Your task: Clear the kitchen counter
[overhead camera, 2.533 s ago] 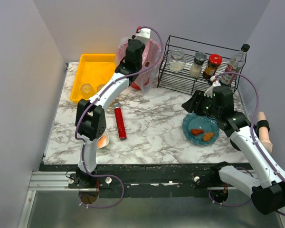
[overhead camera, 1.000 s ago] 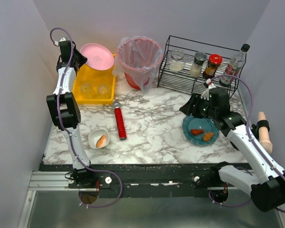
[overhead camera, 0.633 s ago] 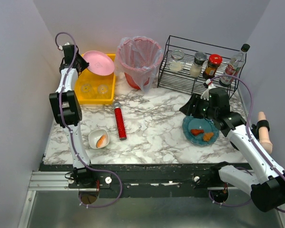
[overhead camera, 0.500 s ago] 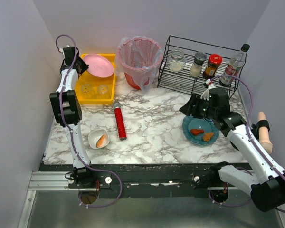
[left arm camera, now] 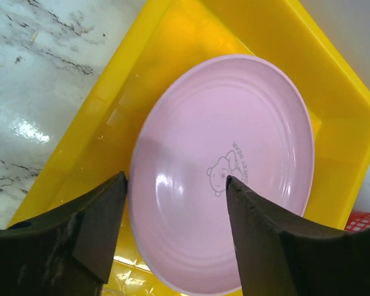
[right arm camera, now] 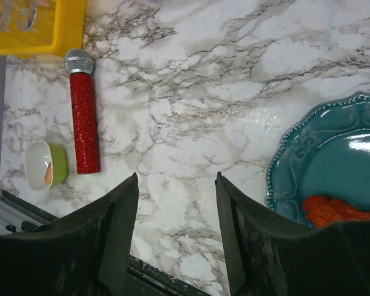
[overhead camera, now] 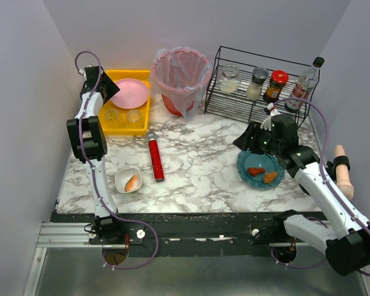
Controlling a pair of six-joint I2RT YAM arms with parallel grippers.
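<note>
Both arms are showing white tube parts joined by chunky black joints. A thin purple cable is looping along the left arm (overhead camera: 86, 132) and another is curving along the right arm (overhead camera: 314, 179). The arm bottoms are sitting on a black rail with little round screws. The left gripper (left arm camera: 172, 203) and right gripper (right arm camera: 176, 203) are showing flat, dark, scuffed fingers.

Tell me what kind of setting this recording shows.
Probably a mock kitchen counter in a lab cell: marble-pattern worktop, wire rack of condiment jars, yellow tray holding a pink plate, enclosed by plain walls.
</note>
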